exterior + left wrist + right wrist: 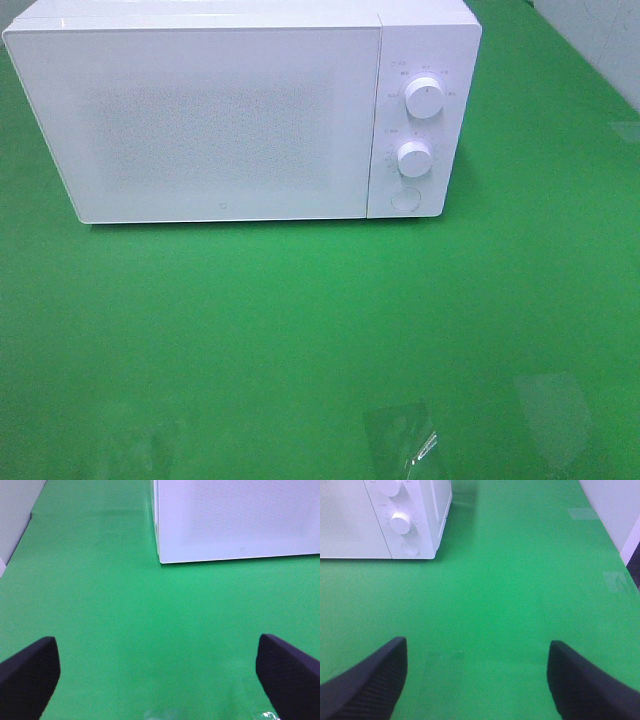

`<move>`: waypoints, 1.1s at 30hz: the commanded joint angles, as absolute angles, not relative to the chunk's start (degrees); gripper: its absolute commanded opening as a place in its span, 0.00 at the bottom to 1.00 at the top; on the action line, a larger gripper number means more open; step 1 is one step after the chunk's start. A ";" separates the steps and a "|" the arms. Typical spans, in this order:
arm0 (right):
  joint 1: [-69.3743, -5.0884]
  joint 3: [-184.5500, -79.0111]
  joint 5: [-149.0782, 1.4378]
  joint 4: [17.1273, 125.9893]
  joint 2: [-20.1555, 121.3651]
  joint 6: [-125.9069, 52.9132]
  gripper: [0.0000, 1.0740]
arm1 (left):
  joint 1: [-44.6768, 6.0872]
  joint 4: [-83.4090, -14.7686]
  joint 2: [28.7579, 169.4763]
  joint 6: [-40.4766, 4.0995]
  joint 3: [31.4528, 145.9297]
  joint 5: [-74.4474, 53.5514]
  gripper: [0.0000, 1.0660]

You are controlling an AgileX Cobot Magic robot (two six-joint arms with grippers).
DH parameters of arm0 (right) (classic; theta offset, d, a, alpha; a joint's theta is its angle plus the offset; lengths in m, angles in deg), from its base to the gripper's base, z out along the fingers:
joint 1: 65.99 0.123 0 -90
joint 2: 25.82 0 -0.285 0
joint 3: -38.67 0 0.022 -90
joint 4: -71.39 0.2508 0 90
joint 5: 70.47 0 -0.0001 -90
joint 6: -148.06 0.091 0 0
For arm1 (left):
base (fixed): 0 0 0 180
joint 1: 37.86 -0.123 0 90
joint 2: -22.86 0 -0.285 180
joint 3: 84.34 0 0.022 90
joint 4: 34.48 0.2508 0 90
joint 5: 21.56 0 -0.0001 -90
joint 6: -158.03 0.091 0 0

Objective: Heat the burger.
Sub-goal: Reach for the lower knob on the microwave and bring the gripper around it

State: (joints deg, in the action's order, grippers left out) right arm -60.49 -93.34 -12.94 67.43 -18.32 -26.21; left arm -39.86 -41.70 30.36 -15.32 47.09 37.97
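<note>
The burger is out of view in all three frames. A white microwave [240, 110] stands at the back of the green table with its door shut; it also shows as the microwave [235, 520] and the microwave [385, 517]. Two round knobs [424, 98] and a round button sit on its right panel. My left gripper [157, 680] is open above bare green cloth, short of the microwave's left front corner, with nothing between its black fingers [30, 672]. My right gripper [477, 680] is open too, over bare cloth to the front right of the microwave. Neither arm shows in the exterior high view.
Clear tape patches [400, 435] lie on the green table cloth [300, 320] near the front edge. A pale wall [620, 510] borders the table at the far right, and another pale surface [15, 515] borders it on the left.
</note>
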 commanded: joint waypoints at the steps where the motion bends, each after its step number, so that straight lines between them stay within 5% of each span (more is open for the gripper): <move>1: -60.67 -93.28 -12.94 67.60 -19.07 -25.93 0.71 | -39.92 -42.21 28.93 -15.67 46.92 37.57 0.94; 20: -60.49 -94.25 -14.09 67.66 -19.01 -23.46 0.71 | -39.92 -42.16 28.93 -15.67 46.92 37.57 0.94; 33: -60.49 -95.34 -30.07 65.14 -9.04 -22.37 0.70 | -39.92 -42.16 28.99 -15.67 46.92 37.57 0.94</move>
